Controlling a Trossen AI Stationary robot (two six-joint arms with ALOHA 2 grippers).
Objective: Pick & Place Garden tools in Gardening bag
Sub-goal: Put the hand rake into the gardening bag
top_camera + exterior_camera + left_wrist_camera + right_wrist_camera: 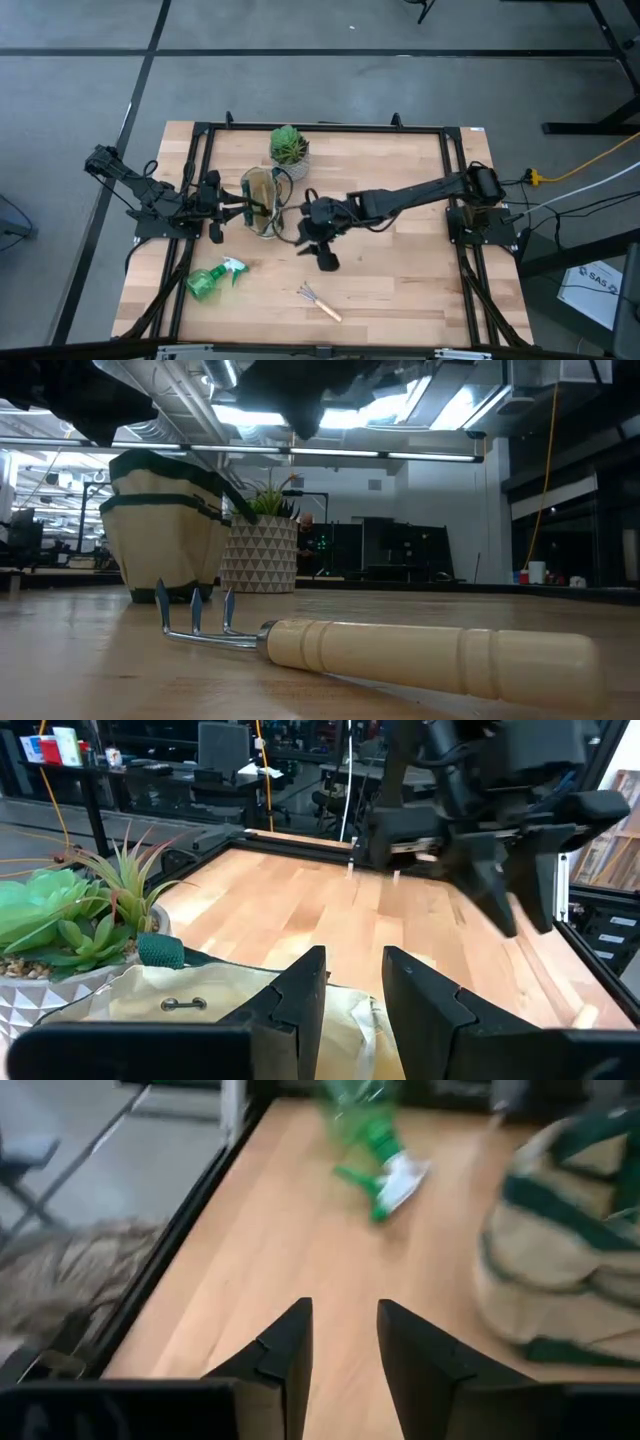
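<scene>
Wooden table (400, 270) | left gripper (243, 208) empty above bag (264, 203) | right gripper (322, 250) empty, fingers apart

A light wooden desk (400, 260) with a black frame carries the things. Toward its far side a potted plant (289, 148) stands beside the canvas bag (263, 200). Nearer, a green spray bottle (213, 279) lies at the left, and a wooden-handled rake (319, 301) lies well apart to its right.
</scene>
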